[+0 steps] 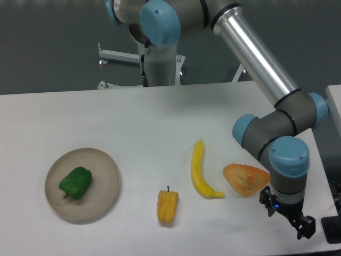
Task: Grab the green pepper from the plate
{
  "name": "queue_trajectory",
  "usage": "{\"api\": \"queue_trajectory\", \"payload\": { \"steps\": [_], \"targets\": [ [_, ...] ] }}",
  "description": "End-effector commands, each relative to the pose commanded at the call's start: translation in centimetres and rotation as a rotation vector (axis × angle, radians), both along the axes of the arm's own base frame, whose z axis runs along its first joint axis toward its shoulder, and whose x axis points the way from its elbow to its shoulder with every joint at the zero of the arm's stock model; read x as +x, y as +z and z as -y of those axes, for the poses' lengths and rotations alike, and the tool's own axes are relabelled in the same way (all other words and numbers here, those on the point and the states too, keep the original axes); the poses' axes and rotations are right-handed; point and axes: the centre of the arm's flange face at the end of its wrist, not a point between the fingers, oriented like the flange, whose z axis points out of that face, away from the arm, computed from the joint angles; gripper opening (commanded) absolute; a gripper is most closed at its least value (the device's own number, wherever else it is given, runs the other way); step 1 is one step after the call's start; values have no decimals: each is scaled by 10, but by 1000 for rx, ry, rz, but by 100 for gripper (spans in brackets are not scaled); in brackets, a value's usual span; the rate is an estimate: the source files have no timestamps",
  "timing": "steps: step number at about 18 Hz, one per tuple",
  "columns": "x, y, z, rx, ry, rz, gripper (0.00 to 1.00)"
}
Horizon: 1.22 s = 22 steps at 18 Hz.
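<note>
We've got the green pepper [75, 182] lying on the plate [106, 184] at the table's left end, w/ our gripper [293, 218] hanging low at the far right edge, well apart from it. Between them lie the orange wedge [246, 179], banana [201, 172] & yellow-orange pepper [167, 206]. The claw's spread open; it holds nothing.

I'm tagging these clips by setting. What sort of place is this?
Probably a robotics lab, not a kitchen: an industrial arm works over a bare white table, with toy-like food laid out, a green pepper on a plate and a banana.
</note>
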Motion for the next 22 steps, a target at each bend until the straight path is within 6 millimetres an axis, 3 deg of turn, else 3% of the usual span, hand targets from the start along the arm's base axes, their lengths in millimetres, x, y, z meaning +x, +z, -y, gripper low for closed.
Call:
{"api": "queue_trajectory", "payload": {
  "steps": [6, 9, 17, 22],
  "targets": [
    [37, 25, 22, 32, 49, 84, 100],
    [73, 36, 24, 37, 98, 114, 100],
    [193, 61, 56, 94, 300, 318, 100],
    [278, 66, 46, 107, 451, 388, 100]
  ]
}}
